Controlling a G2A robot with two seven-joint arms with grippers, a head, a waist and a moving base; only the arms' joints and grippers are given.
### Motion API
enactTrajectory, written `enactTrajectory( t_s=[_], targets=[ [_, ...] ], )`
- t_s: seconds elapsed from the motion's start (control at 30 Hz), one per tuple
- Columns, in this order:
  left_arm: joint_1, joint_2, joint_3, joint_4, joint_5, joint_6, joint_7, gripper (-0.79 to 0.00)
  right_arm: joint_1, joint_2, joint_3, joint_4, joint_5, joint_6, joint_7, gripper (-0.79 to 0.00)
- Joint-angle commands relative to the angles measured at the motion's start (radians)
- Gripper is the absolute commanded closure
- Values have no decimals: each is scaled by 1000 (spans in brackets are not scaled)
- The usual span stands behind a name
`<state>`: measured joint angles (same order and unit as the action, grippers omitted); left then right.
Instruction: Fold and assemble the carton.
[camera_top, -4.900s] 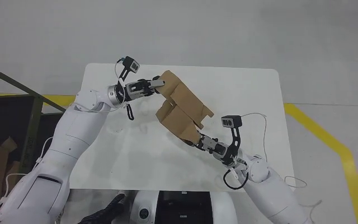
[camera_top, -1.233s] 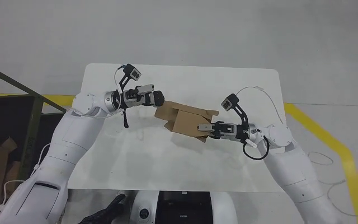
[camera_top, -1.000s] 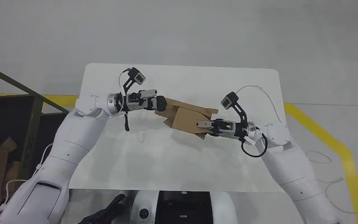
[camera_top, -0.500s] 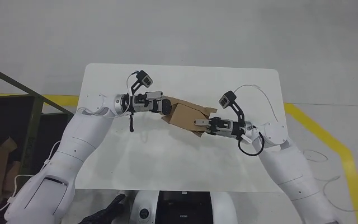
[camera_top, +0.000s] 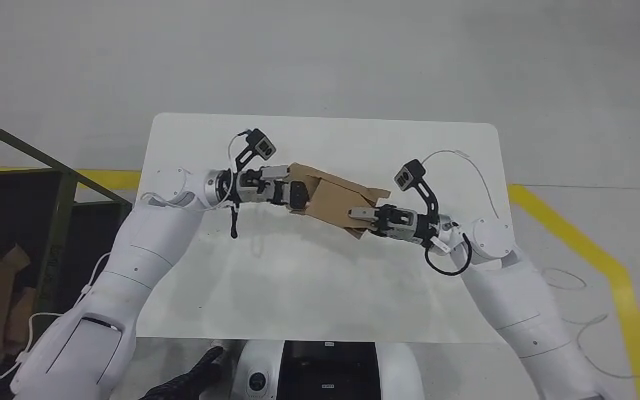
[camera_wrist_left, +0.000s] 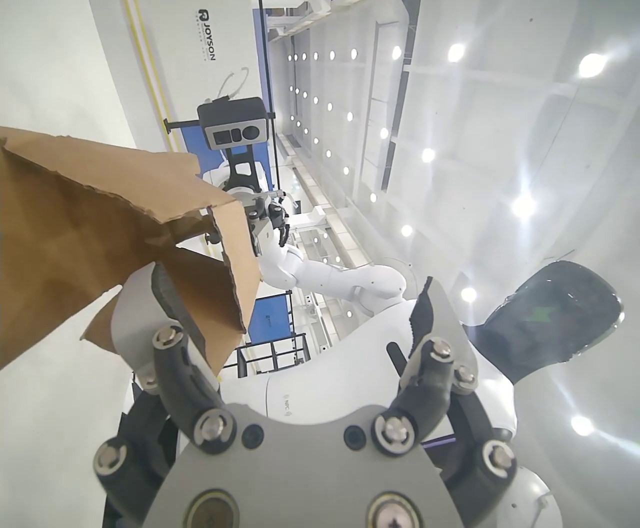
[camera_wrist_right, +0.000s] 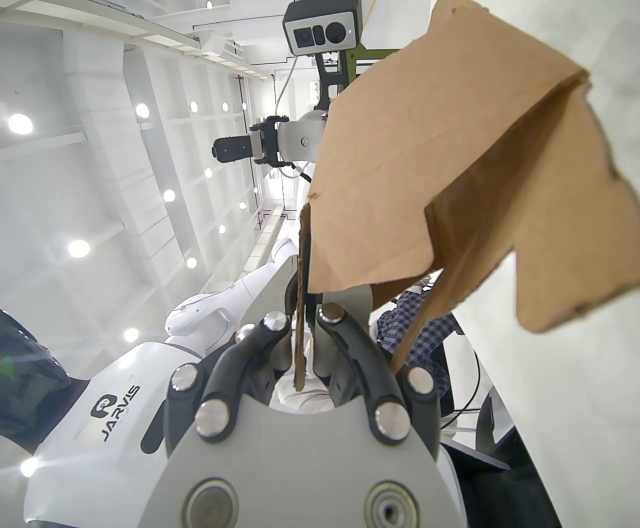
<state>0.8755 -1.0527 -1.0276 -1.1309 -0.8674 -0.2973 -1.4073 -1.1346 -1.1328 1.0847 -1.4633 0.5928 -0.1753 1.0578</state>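
Right gripper (camera_wrist_right: 303, 324), pinching carton (camera_wrist_right: 425, 165) flap edge

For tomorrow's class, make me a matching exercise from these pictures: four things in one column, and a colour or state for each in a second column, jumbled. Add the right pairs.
Column one
1. carton
2. left tool
3. right tool
4. table

Column two
A. shut on an edge of cardboard
B. white, underneath everything else
C. brown, between the two tools
D. open, with one finger against a cardboard flap

Right pairs: 1-C, 2-D, 3-A, 4-B
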Motion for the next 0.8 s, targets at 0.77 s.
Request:
enactTrajectory(
  t_s=[0.77],
  targets=[
    [-65,-53,72,82,-2,23,-111,-785,59,-22,-61,77,45,36,80,0]
  ],
)
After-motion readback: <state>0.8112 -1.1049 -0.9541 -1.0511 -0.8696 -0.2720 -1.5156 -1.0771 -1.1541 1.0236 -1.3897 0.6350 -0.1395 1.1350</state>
